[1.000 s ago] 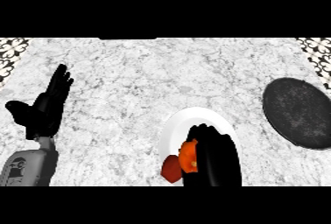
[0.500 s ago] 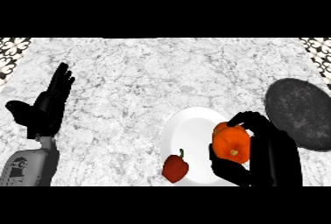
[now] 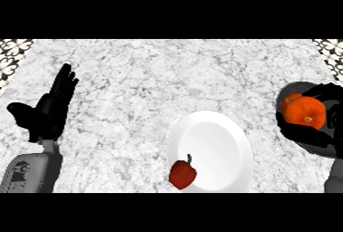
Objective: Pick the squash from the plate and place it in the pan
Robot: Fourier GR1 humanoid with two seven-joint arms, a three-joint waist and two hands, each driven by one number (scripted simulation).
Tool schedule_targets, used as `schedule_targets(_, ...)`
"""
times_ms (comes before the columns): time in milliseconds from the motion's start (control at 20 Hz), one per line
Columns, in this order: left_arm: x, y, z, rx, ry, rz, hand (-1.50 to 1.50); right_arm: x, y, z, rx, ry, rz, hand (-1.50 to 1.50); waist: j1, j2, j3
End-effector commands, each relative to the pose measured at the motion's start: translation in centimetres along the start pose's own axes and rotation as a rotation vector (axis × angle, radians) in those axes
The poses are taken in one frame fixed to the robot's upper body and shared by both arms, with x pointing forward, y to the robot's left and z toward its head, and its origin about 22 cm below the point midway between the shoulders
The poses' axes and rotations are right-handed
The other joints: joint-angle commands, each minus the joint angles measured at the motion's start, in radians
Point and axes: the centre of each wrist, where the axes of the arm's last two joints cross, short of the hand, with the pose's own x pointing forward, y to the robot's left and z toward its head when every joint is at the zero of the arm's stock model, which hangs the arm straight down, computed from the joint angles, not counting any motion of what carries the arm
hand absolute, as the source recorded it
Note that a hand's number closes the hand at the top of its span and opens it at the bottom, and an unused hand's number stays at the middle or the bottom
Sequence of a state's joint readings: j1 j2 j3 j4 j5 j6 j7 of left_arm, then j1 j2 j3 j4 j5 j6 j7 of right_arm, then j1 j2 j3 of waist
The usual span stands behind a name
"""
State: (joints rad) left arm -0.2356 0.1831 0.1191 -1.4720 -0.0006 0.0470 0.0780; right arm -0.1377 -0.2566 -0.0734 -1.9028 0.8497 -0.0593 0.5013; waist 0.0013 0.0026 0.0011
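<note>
Squash [image 3: 305, 111] now over pan [image 3: 315, 147], in right hand [image 3: 330, 103]

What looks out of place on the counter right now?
Only the red pepper: it hangs over the white plate's lower-left rim, partly on the counter. Otherwise nothing odd; the right hand holds the squash above the pan.

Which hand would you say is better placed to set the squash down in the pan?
The right hand: it already holds the squash over the pan. The left hand rests open at the left side.
</note>
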Motion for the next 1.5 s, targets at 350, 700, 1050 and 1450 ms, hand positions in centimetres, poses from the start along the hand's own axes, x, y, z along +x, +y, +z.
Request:
schedule_targets(350, -0.4, -1.8, 0.1, -0.037, 0.003, 0.021, 0.0, -13.1, -1.0, -9.3, -0.128, 0.072, 0.216, 1.5, 0.02, 0.005, 0.001)
schedule_targets(700, 1.8, -1.1, -1.2, -0.056, -0.013, 0.002, 0.0, -17.3, 3.3, -11.2, -0.109, 0.083, 0.2, 1.5, 0.035, 0.009, 0.002)
schedule_targets(1050, 0.8, -0.2, -1.1, -0.037, -0.012, 0.012, 0.0, -19.8, 4.6, -10.4, 0.175, 0.244, -0.065, -1.5, 0.045, 0.015, 0.004)
schedule_targets(1450, 0.4, -2.0, -0.3, -0.023, -0.019, 0.008, 0.0, -21.2, 4.4, -10.4, 0.159, 0.181, -0.156, -1.5, 0.037, 0.012, 0.003)
